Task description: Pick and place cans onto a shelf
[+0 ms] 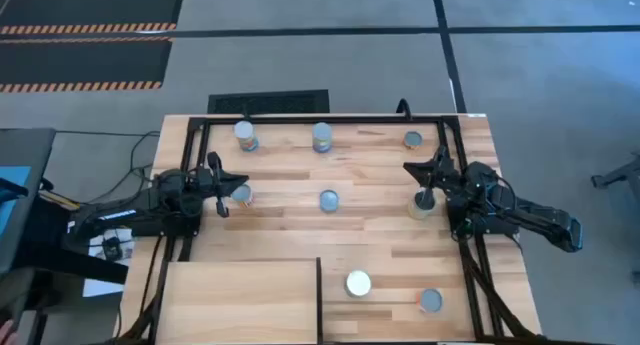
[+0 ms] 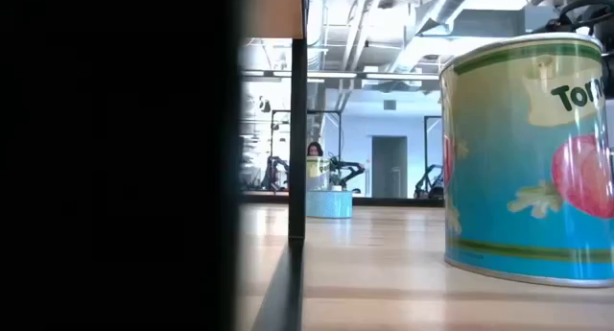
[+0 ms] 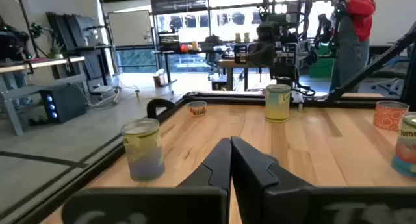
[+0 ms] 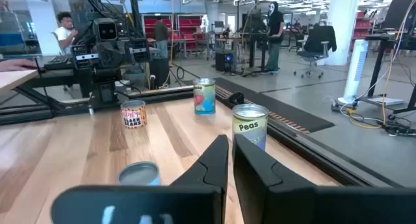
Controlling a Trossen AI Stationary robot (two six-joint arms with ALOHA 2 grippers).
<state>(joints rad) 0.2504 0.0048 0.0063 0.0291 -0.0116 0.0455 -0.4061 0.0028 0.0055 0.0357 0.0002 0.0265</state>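
Several small cans stand upright on their bases on the plank tabletop: three along the far edge, three in a middle row and two near the front. The pale shelf panel is at the front left. My left gripper is shut and empty beside the middle-left can. My right gripper is slightly open and empty, between a grey-topped can and a Peas can.
A dark metal frame runs along the table's far edge and sides. In the low view a blue-labelled can stands close at the right, and a dark upright stands left of it. People are in the room beyond the table.
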